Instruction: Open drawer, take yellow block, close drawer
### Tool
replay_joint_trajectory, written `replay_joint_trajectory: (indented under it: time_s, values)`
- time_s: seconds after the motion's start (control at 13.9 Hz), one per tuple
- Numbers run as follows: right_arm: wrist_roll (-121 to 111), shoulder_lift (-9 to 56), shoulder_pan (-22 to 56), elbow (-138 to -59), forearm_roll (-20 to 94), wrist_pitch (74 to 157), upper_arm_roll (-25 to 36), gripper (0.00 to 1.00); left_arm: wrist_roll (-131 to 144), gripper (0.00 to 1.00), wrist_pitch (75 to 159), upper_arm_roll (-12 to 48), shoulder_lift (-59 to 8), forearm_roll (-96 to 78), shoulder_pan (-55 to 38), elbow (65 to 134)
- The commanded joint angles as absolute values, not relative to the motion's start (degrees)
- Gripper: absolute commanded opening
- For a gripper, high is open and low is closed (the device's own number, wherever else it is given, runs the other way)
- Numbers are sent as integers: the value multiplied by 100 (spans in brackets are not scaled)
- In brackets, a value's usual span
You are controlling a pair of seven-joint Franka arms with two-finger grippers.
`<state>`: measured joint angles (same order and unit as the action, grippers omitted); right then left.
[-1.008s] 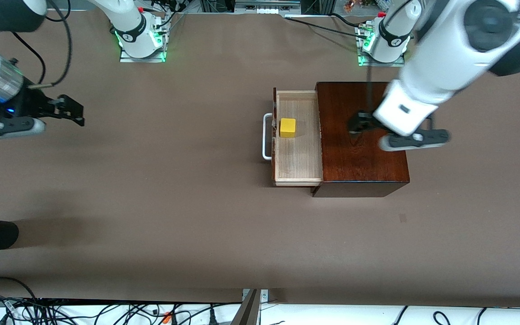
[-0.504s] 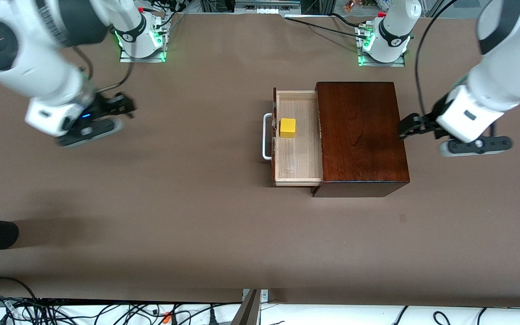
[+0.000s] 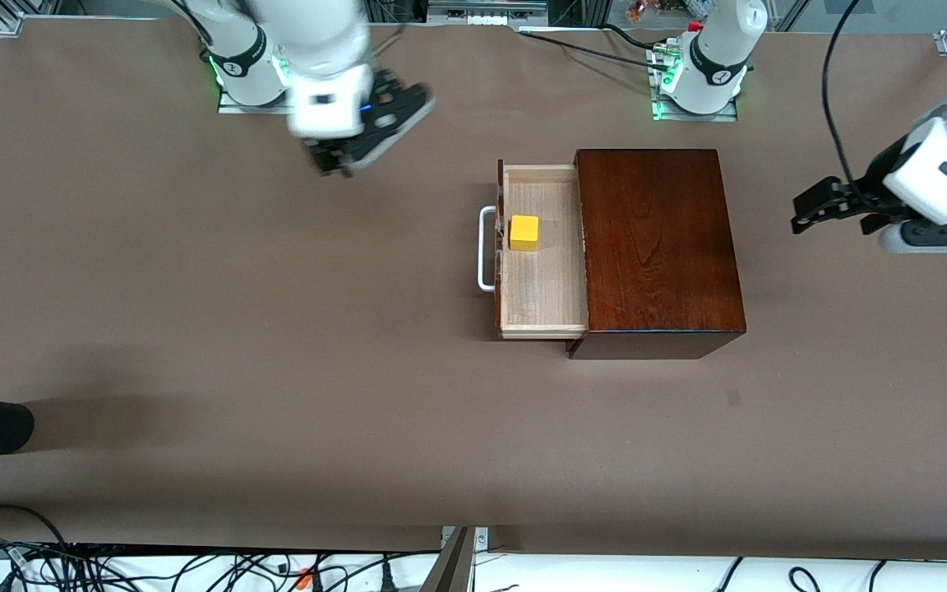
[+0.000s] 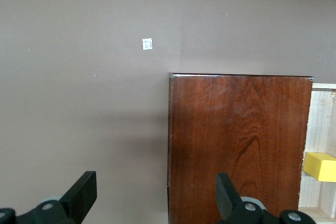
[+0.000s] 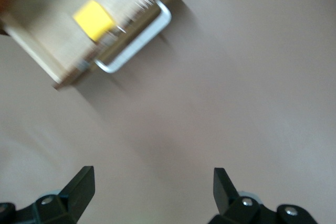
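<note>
A: Where is the yellow block (image 3: 524,233)?

B: It sits inside the drawer (image 3: 543,304), on the pale wood floor, close up against the drawer's dark front and toward the robots' end of the tray. It rests flat, with nothing touching it from above.

A: And the drawer itself?

B: Pulled out of the dark reddish-brown wooden box (image 3: 656,247), toward the right arm's end of the table. Its white bar handle (image 3: 486,249) sticks out from the front, just beside the block with the drawer front between them.

A: What about the arms, taking the box as the reference?

B: The left gripper (image 3: 821,210) hangs over bare table (image 3: 276,329) past the box's closed end, toward the left arm's end, apart from the box. Its wrist view shows both fingers (image 4: 79,198) spread wide with nothing between them, looking at the box top and a corner of the block.

A: The right one?

B: The right gripper (image 3: 375,131) is up over the table near its own base, well apart from the box on the handle side. Its fingers (image 5: 79,187) stand wide apart and empty, with the drawer, handle and block visible ahead of them in its wrist view.

A: Anything else near the box?

B: A small pale mark (image 3: 734,398) lies on the table nearer the front camera than the box.
</note>
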<state>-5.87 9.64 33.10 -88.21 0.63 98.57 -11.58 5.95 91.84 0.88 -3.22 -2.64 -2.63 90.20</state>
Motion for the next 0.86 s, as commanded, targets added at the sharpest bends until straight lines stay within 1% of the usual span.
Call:
replay_joint_trajectory:
  time_s: [0.0,0.14,0.29,0.36,0.79]
  values:
    - [-852,1825,3979,-8035,-157,10141,-1125,100,212,100,9036,-18,-150,-369,-290,9106]
    - [-905,2283,4288,-7806,-377,10589,-1125,100,149,100,9009,-18,-132,-326,-281,9097]
    - [-1115,2661,4455,-7761,-430,10914,-1125,100,88,100,9009,0,-132,-273,-281,9088]
    - [-1273,2837,4587,-7743,-639,11020,-1125,100,-34,100,9000,9,-141,-272,-281,9097]
    - [-1476,3927,5045,-7067,-1519,11179,-1116,100,-105,100,8938,141,-141,149,-290,9088]
